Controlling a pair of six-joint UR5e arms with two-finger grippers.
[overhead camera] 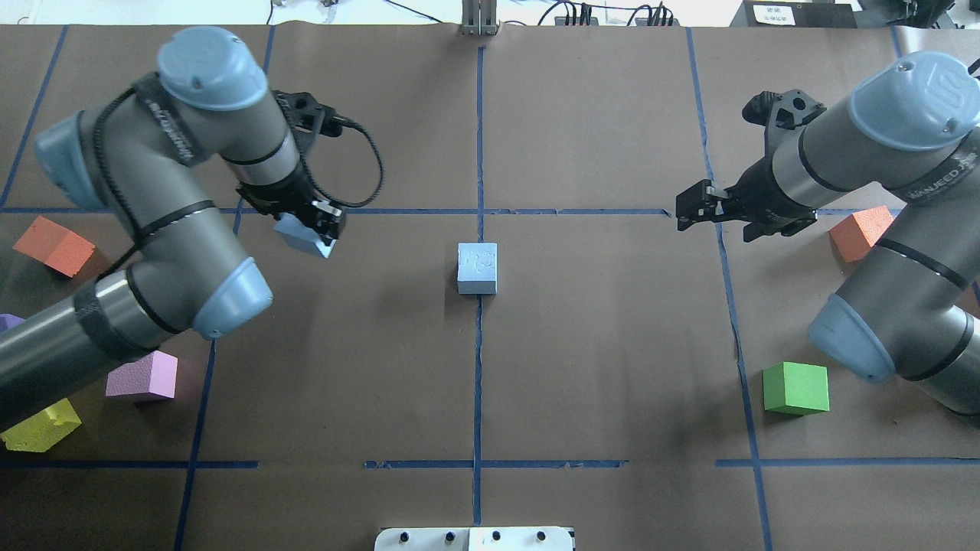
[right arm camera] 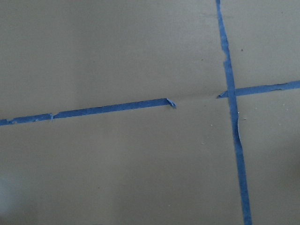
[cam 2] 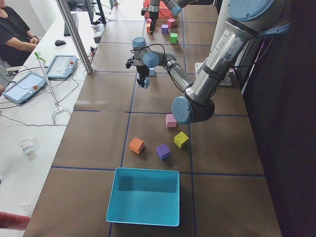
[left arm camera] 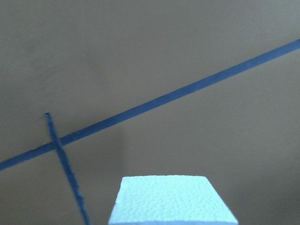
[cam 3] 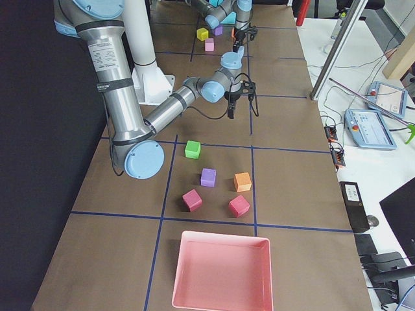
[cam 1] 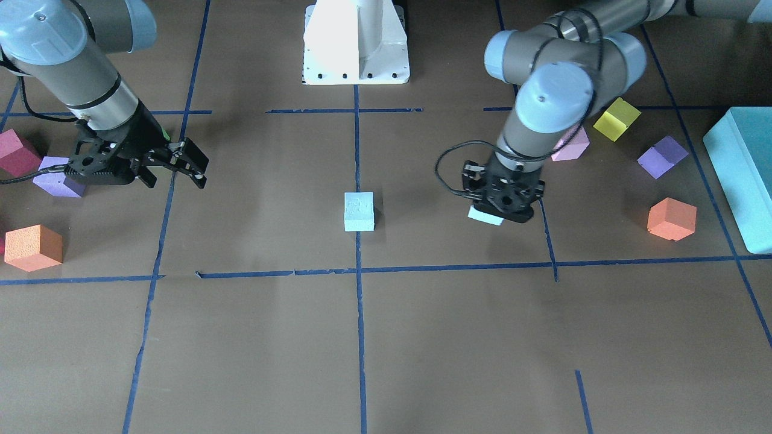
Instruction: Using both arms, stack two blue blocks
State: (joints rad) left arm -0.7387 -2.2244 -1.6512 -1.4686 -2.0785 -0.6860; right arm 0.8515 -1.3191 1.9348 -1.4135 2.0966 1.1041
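Observation:
One pale blue block (cam 1: pixel 359 211) sits on the table's centre line; it also shows in the overhead view (overhead camera: pixel 477 268). My left gripper (cam 1: pixel 502 208) points down and is shut on the second blue block (cam 1: pixel 485 216), which it holds a little above the table to the left of the centre block in the overhead view (overhead camera: pixel 305 234). The left wrist view shows this block's top (left arm camera: pixel 173 199) at its bottom edge. My right gripper (cam 1: pixel 176 179) is open and empty, hovering far from the centre block on its other side (overhead camera: pixel 684 213).
Near the left arm lie pink (cam 1: pixel 572 146), yellow (cam 1: pixel 616 119), purple (cam 1: pixel 662 157) and orange (cam 1: pixel 671 219) cubes and a teal box (cam 1: pixel 742 175). Near the right arm lie purple (cam 1: pixel 57 178), orange (cam 1: pixel 33 247), crimson (cam 1: pixel 15 150) and green (overhead camera: pixel 796 388) cubes.

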